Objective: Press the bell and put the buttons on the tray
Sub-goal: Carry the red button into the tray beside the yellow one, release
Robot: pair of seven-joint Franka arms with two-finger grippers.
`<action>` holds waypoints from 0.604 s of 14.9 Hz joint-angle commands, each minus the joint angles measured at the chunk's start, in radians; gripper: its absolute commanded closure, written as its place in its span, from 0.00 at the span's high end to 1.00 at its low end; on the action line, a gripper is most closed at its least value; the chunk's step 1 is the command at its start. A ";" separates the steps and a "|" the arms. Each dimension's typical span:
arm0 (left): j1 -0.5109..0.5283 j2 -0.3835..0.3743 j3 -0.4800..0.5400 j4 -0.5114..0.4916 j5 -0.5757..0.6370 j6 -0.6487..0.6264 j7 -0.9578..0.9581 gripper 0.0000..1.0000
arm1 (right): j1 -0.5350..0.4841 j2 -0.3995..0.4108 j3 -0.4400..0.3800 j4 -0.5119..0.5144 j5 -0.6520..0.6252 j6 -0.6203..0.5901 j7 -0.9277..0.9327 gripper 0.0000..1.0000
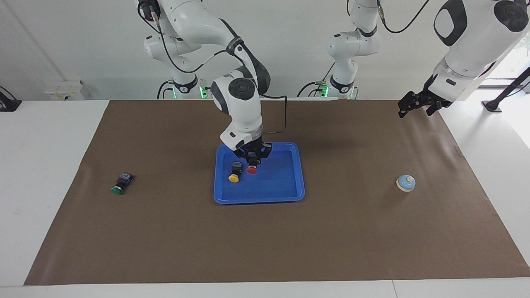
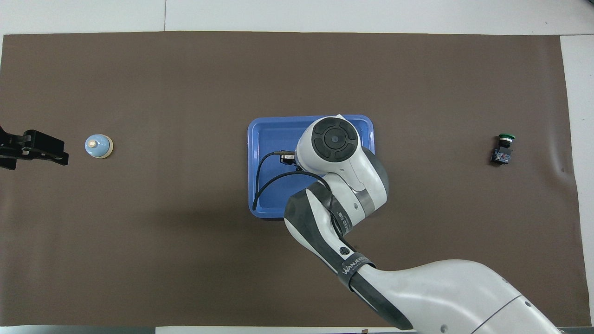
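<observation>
Two views are described in turn, facing view first. My right end effector (image 1: 251,159) is in the air a little above the tray (image 1: 290,182), at its end nearer to the robots, and it appears to be clenched on the black body of the red button (image 1: 251,169), whose cap points away from the robots; whether that cap touches the tray floor I cannot tell. The yellow button (image 1: 234,172) lies in the tray just beside the red one, toward the right arm's end of the surface (image 1: 265,240). The green button (image 1: 121,184) lies on its side on the brown mat, well apart from the tray, toward the right arm's end. The bell (image 1: 405,183) stands upright on the mat toward the left arm's end. My left end effector (image 1: 419,103) waits in the air over the mat's edge at that end; I cannot tell its finger state.

Overhead view: my right arm's wrist covers most of the tray (image 2: 264,139), hiding the right end effector and the red and yellow buttons. The green button (image 2: 502,149) lies toward the right arm's end of the mat. The bell (image 2: 98,146) stands near my left end effector (image 2: 41,150), apart from it.
</observation>
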 commanded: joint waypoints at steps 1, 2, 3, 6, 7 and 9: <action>-0.002 -0.025 0.006 -0.028 0.002 0.013 -0.004 1.00 | -0.017 0.003 -0.002 -0.022 -0.015 0.033 0.006 0.00; -0.002 -0.025 0.005 -0.028 0.002 0.013 -0.004 1.00 | -0.017 0.001 -0.002 -0.036 -0.015 0.054 0.008 0.00; -0.002 -0.025 0.005 -0.028 0.002 0.013 -0.004 1.00 | -0.016 0.000 -0.002 -0.056 -0.015 0.082 0.009 0.00; -0.002 -0.025 0.005 -0.028 0.002 0.013 -0.004 1.00 | -0.016 -0.008 -0.002 -0.093 -0.015 0.110 0.020 0.00; -0.002 -0.025 0.005 -0.028 0.002 0.013 -0.004 1.00 | -0.016 -0.009 -0.002 -0.095 -0.013 0.111 0.023 0.00; -0.002 -0.025 0.005 -0.028 0.002 0.013 -0.004 1.00 | -0.016 -0.009 -0.002 -0.098 -0.013 0.111 0.056 0.41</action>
